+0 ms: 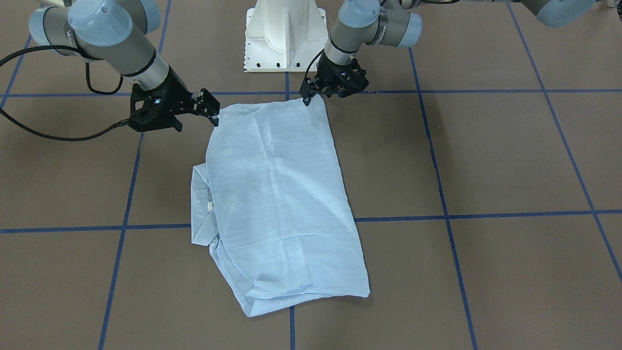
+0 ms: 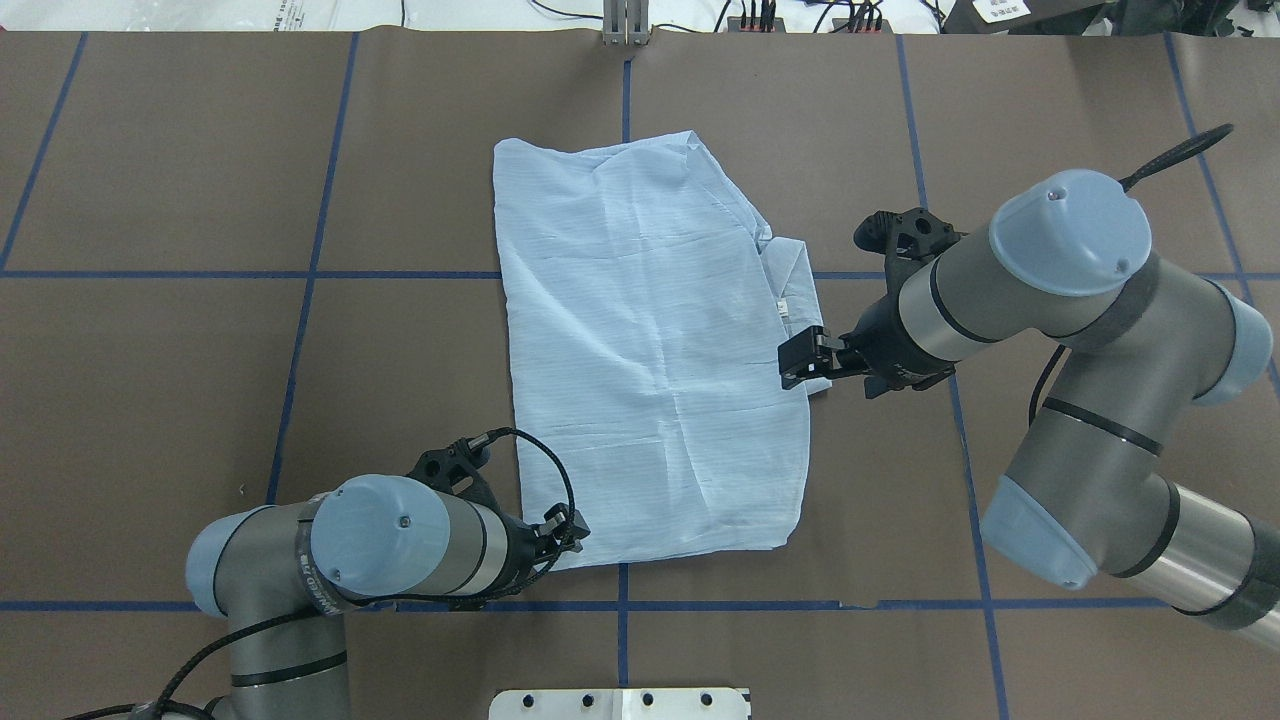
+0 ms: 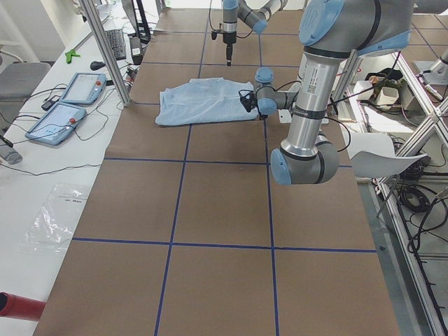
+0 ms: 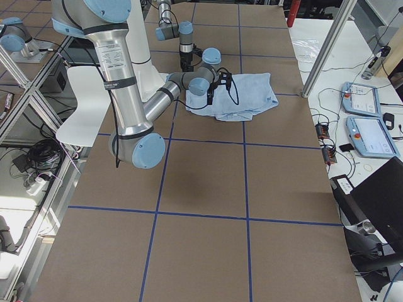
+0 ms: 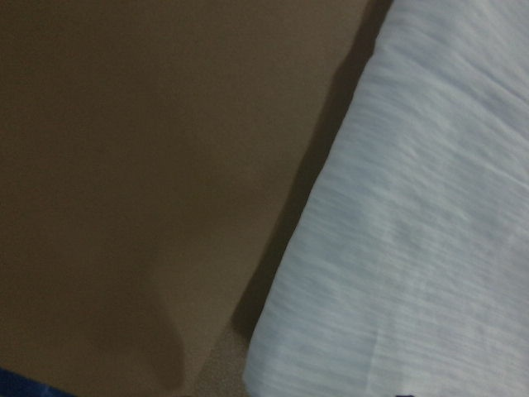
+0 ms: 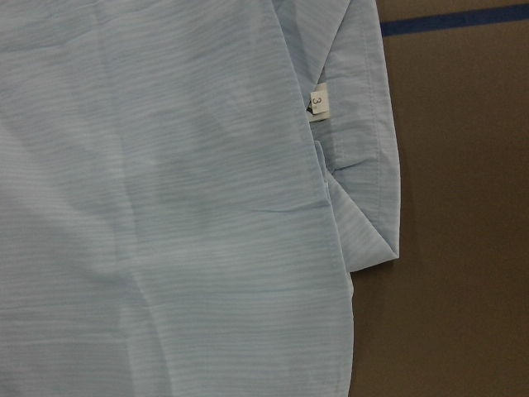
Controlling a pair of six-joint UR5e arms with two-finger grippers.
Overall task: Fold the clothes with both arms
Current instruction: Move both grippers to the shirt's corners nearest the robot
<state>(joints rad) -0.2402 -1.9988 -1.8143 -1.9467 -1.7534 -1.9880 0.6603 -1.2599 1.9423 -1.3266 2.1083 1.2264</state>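
The thin light-blue striped shirt [image 1: 277, 194] lies half folded, and the left black gripper [image 1: 307, 99] at its corner and the right black gripper [image 1: 214, 111] by its collar side (both are open, the left one starting to close) probably must pinch it and fold again.

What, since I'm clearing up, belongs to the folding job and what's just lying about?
Job in hand: shirt, left tool, right tool.
Lying about: control tablets, plastic bag.
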